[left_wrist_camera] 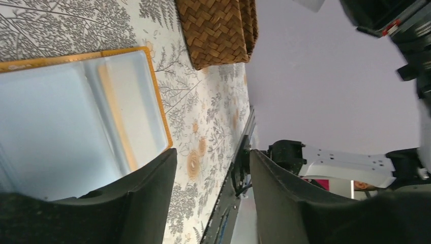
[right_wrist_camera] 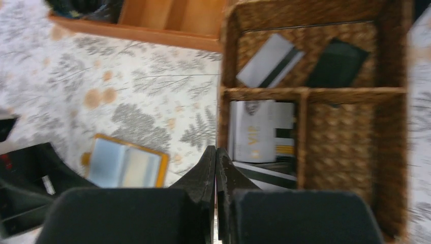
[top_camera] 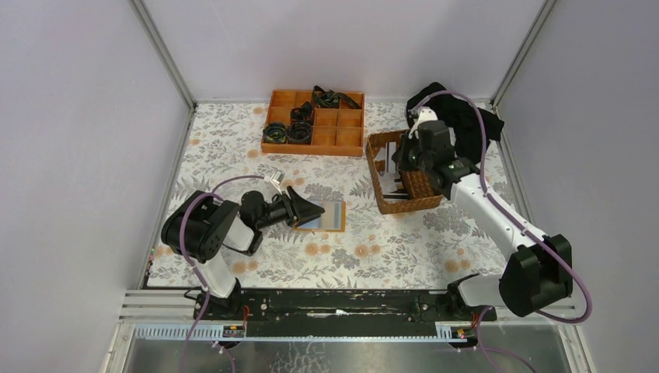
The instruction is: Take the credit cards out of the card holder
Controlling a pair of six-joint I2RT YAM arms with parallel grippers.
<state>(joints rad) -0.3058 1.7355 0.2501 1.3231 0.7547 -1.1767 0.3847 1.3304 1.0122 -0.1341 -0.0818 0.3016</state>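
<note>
The card holder (top_camera: 329, 217) lies open on the floral table, pale blue-grey inside with an orange rim. It also shows in the left wrist view (left_wrist_camera: 76, 117) and the right wrist view (right_wrist_camera: 124, 163). My left gripper (top_camera: 309, 210) hovers at its left edge, open (left_wrist_camera: 213, 170), with nothing between the fingers. Several credit cards lie in the wicker basket: a grey striped one (right_wrist_camera: 269, 67), a black one (right_wrist_camera: 335, 63) and a white one (right_wrist_camera: 254, 129). My right gripper (right_wrist_camera: 216, 152) is shut and empty, above the basket's left wall (top_camera: 398, 165).
The brown wicker basket (top_camera: 404, 205) stands at the right middle of the table. An orange compartment tray (top_camera: 342, 141) with black items sits at the back. A black cloth (top_camera: 470, 116) lies behind the basket. The table's near rail (left_wrist_camera: 239, 168) runs well in front of the card holder.
</note>
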